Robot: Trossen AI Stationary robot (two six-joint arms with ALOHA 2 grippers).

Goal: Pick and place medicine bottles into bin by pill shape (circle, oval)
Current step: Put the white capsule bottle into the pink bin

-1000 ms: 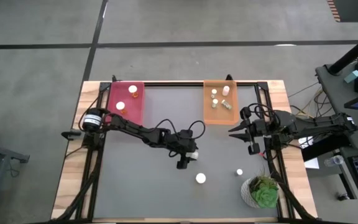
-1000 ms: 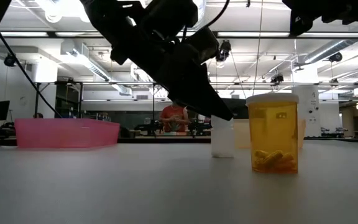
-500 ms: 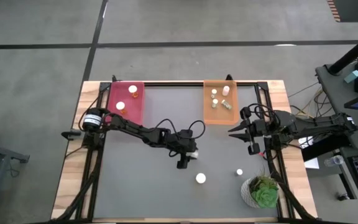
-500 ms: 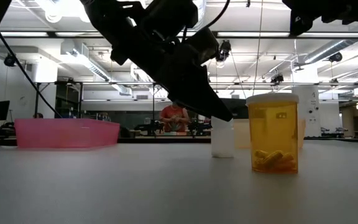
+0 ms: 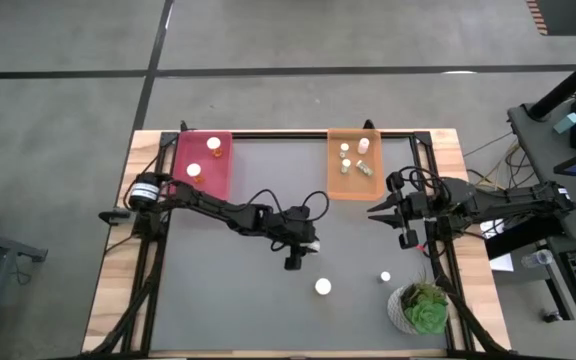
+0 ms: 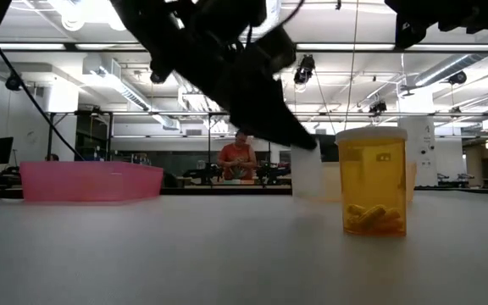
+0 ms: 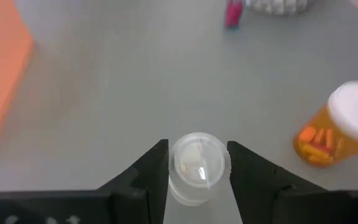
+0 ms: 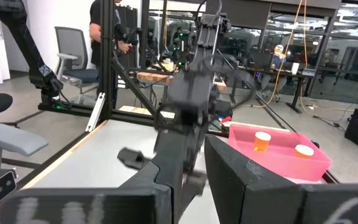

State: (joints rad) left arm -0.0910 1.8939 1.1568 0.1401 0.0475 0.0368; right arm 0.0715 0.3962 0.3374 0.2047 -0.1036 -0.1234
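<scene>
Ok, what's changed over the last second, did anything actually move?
The left gripper, fingers shut on the white bottle, has risen slightly, lifting that bottle just off the table. The right gripper, the amber bottle, the pink bin and the orange bin stayed where they were.

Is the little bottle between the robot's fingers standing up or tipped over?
Upright: the left wrist view looks down on the bottle's round cap, with the left gripper around it.
</scene>
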